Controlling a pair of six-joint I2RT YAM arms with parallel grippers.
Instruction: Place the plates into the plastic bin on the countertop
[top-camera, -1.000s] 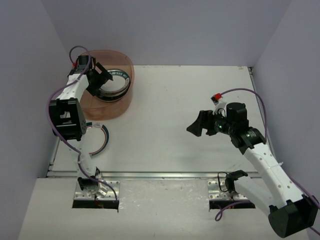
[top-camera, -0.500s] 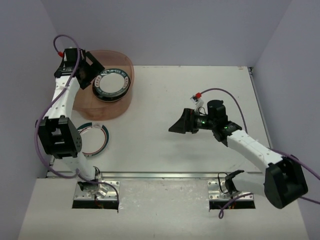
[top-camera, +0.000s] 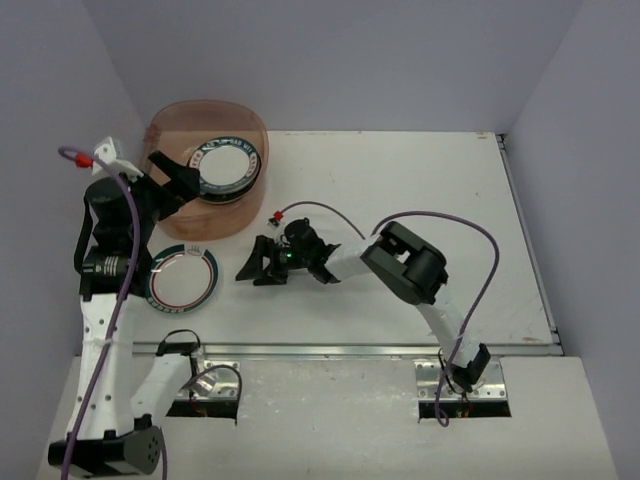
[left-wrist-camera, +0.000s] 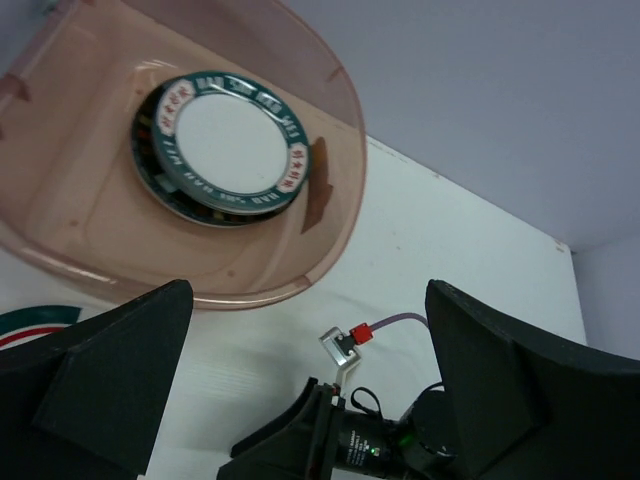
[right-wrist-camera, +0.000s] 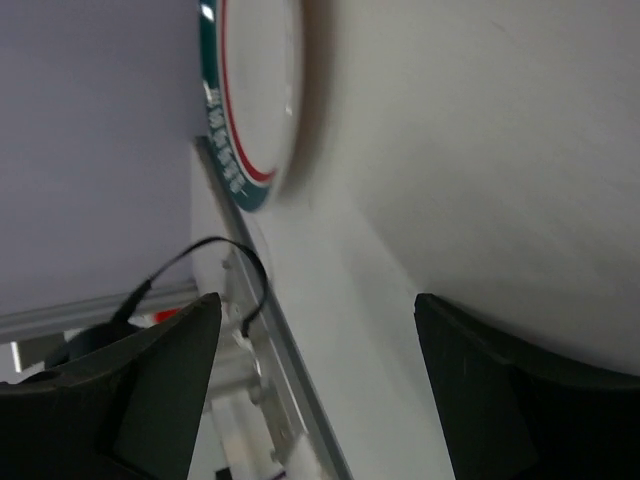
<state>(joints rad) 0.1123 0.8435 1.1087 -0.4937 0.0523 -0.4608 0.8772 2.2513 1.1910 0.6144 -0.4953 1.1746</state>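
Note:
The pinkish plastic bin stands at the far left of the white countertop and holds a stack of plates, the top one white with a teal rim. My left gripper hangs open and empty above the bin's near wall. One white plate with a teal and red rim lies flat on the countertop near the left front edge. My right gripper is open just right of that plate, low over the surface, nothing between its fingers.
A metal rail runs along the countertop's front edge, close to the loose plate. Grey walls enclose the left, back and right. The right arm's purple cable loops over the middle of the countertop.
My left gripper has drawn back out of the bin toward the near side. The right arm has swung left across the countertop to reach beside the loose plate.

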